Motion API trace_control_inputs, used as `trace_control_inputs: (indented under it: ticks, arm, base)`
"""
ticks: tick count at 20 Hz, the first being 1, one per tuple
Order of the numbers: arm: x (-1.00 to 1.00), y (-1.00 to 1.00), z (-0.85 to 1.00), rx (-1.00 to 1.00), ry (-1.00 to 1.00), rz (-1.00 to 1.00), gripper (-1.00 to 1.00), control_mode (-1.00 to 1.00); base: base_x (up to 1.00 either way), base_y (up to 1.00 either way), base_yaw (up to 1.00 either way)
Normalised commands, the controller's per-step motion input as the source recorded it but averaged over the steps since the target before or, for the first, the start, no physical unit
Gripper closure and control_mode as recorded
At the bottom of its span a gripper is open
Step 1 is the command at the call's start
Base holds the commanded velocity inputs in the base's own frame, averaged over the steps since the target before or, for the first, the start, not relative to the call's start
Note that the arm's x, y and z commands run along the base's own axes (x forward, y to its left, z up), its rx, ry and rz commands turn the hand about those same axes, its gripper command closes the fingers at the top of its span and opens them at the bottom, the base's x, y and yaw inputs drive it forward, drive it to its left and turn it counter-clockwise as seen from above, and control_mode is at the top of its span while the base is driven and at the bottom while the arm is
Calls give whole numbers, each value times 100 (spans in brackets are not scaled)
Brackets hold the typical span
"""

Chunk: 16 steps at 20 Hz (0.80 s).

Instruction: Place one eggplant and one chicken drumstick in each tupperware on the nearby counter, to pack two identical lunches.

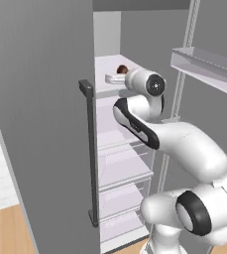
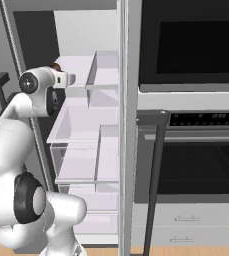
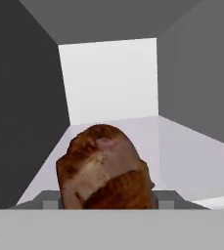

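Left base view shows the white arm reaching into the open fridge (image 1: 125, 163), past its grey door (image 1: 40, 124) with the dark bar handle (image 1: 90, 154), up to the top shelf (image 1: 107, 67), where a small brown piece, the chicken drumstick (image 1: 122, 69), sits just in front of the wrist. In the right base view the same reach is seen from the other side: the hand stands at the level of the top shelf, a small reddish-brown bit of the drumstick shows just behind it, and to the right is the built-in oven (image 2: 191, 150). In the hand view the drumstick (image 3: 103, 168) is very close and sits between the two grey finger tips of the gripper (image 3: 106, 201); the jaws seem to be closed on its two sides, so I judge it is pinched, though the contact itself is partly hidden at the bottom edge. About the progress, I judge the task is at an early or middle step: one drumstick is being taken from the fridge and is not yet carried out. From these pictures I cannot tell how many pieces are already packed. This drumstick must yet go to a tupperware on the counter.
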Motion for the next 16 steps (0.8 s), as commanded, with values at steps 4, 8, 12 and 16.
trace_control_inputs:
  ticks: [4,8,12,16]
  arm:
    - [-100,0,0,3,5,-4,100,-100]
    - [-100,0,0,2,29,-2,100,-100]
    - [-25,0,0,0,10,0,100,100]
    - [0,0,0,0,0,0,100,100]
  base:
    - [0,0,0]
    - [0,0,0]
    - [-75,0,-1]
    - [-100,0,-1]
